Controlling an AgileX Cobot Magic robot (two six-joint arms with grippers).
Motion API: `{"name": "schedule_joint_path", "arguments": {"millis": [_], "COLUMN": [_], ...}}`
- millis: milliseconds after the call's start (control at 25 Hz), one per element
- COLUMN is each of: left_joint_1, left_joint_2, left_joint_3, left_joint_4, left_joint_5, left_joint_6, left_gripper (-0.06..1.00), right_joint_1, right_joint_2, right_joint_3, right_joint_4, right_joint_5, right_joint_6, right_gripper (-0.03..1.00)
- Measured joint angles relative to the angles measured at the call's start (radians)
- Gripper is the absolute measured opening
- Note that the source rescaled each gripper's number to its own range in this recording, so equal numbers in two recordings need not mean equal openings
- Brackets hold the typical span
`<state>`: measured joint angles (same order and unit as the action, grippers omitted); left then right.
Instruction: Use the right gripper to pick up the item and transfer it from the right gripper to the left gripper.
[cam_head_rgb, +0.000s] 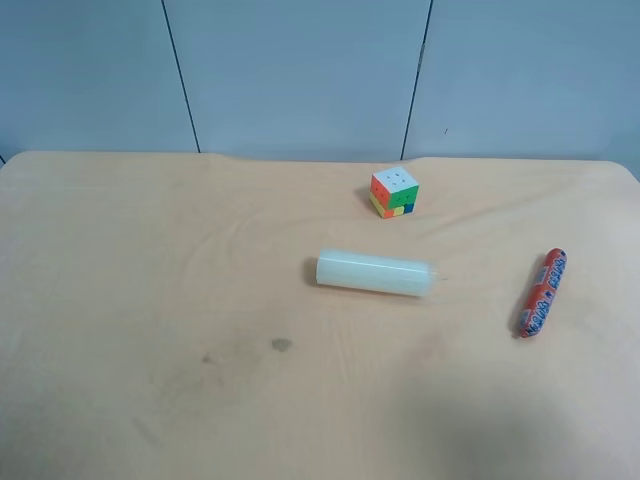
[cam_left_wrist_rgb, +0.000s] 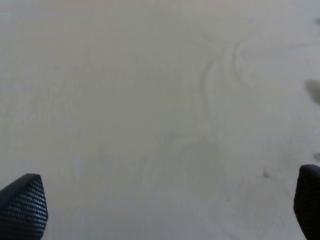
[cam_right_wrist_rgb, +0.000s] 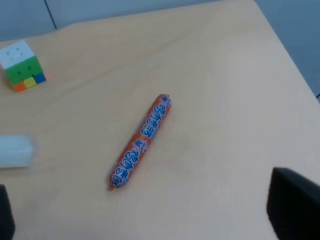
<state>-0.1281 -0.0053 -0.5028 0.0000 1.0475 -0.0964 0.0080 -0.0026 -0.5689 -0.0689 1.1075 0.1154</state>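
Right gripper (cam_right_wrist_rgb: 150, 212): jaws spread wide, holding nothing, above the table (cam_head_rgb: 120, 300). The sausage (cam_head_rgb: 541, 292) lies flat on the table in front of this gripper, untouched. In the exterior high view it is at the right, well apart from the white cylinder (cam_head_rgb: 375, 273). The cube (cam_head_rgb: 394, 192) sits farther back. Left gripper (cam_left_wrist_rgb: 165, 207): jaws spread wide, empty, over the table.

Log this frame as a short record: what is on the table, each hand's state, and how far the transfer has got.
items: colour cube; white cylinder on its side; red-and-blue sausage lying flat
spacing: all three apart, none touching
surface: tan table
right hand: open, empty, sausage in its view, untouched
left hand: open, empty, over bare table
progress: nothing picked up yet
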Motion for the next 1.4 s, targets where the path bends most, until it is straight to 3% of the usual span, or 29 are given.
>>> {"name": "schedule_joint_path", "arguments": {"millis": [720, 1040, 1400], "left_joint_1": [0.000, 0.000, 0.000], "left_joint_2": [0.000, 0.000, 0.000], "left_joint_3": [0.000, 0.000, 0.000], "left_joint_4": [0.000, 0.000, 0.000], "left_joint_5": [0.000, 0.000, 0.000], "left_joint_6": [0.000, 0.000, 0.000], "left_gripper": [1.00, 1.00, 1.00], "right_joint_1": [0.000, 0.000, 0.000], "right_joint_2": [0.031, 0.343, 0.698], "right_joint_3": [0.000, -0.019, -0.063], "right_joint_4": [0.000, 0.000, -0.026], "right_joint_5": [0.000, -0.018, -0.161], "right_joint_6": [0.001, 0.003, 0.071], "right_gripper": [1.00, 1.00, 1.00]}}
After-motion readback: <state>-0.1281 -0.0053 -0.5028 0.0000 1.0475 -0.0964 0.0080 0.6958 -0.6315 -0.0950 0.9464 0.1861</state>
